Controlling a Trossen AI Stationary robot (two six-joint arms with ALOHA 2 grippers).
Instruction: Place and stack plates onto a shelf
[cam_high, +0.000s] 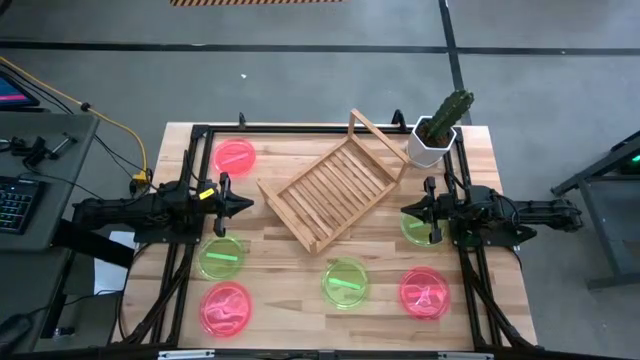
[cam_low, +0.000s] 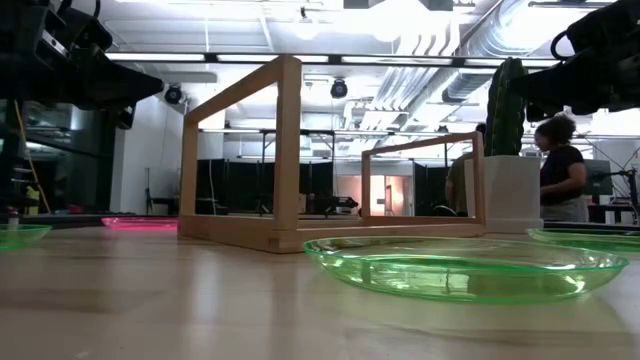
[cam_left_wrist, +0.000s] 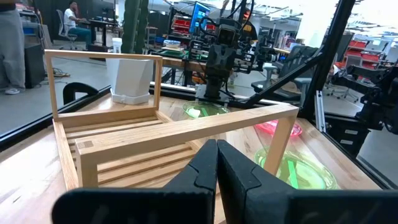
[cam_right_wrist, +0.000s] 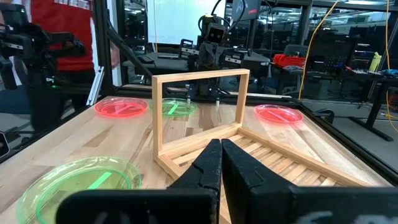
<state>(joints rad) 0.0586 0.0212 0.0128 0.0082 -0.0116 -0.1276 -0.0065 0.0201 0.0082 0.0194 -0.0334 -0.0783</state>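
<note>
The wooden slatted rack (cam_high: 330, 190) stands askew at the table's middle, its two frame ends toward the far right and the near left. Six plates lie flat on the table. The pink ones are at the far left (cam_high: 235, 157), the near left (cam_high: 226, 308) and the near right (cam_high: 424, 292). The green ones are at the left (cam_high: 220, 258), the near middle (cam_high: 346, 282) and the right (cam_high: 415, 228). My left gripper (cam_high: 245, 205) is shut and empty, level, just left of the rack; its own view shows it (cam_left_wrist: 216, 155). My right gripper (cam_high: 408, 210) is shut and empty, right of the rack, above the right green plate; its own view shows it (cam_right_wrist: 221, 152).
A white pot with a cactus (cam_high: 437, 135) stands at the table's far right corner, next to the rack's far frame end. A black frame (cam_high: 300, 128) runs round the table's edges. People show in the room beyond the table.
</note>
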